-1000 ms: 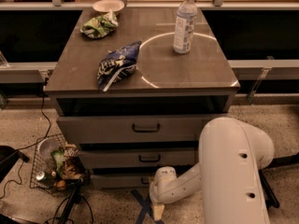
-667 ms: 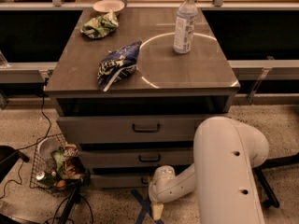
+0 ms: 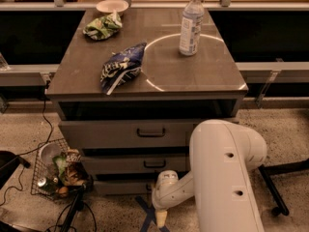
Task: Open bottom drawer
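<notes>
The cabinet holds three stacked grey-brown drawers, and the bottom drawer is the slim lowest front, just above the floor. Its handle is partly hidden behind my arm's wrist. The middle drawer and the top drawer both show dark pull handles at their centres. All three fronts look closed. My gripper hangs low at floor level, right in front of the bottom drawer's middle, pointing downward. The bulky white arm covers the right part of the lower drawers.
On the cabinet top stand a water bottle, a blue chip bag, a green bag and a small bowl. A wire basket of trash sits on the floor at the left. Blue tape marks the floor.
The big white arm link has shifted a little to the left. The gripper stays low in front of the bottom drawer, and the drawers have not moved.
</notes>
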`<state>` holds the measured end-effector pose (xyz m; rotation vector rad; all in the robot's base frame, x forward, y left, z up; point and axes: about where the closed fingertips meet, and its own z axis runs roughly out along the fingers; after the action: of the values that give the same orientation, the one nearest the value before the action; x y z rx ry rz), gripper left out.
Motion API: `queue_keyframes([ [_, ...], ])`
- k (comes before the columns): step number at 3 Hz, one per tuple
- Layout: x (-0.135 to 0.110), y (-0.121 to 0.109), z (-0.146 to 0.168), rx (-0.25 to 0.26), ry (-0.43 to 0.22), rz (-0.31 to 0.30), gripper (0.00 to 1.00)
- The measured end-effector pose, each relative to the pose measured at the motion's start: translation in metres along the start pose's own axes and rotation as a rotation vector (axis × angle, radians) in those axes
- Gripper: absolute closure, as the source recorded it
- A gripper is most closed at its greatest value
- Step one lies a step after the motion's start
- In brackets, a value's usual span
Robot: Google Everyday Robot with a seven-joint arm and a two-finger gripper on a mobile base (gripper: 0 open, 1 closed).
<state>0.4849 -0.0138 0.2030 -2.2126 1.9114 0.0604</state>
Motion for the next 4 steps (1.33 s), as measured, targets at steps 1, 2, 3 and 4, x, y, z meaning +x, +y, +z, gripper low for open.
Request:
queue_keyframes([
  [1,-0.003,0.001,0.009,-0.018,-0.002,-0.008,0.00],
  [2,-0.005,0.000,0.024,-0.039,-0.006,-0.011,0.00],
  [3,-0.003,0.000,0.040,-0.064,-0.012,-0.010,0.00],
  [4,0.001,0.003,0.052,-0.083,-0.019,-0.004,0.18],
])
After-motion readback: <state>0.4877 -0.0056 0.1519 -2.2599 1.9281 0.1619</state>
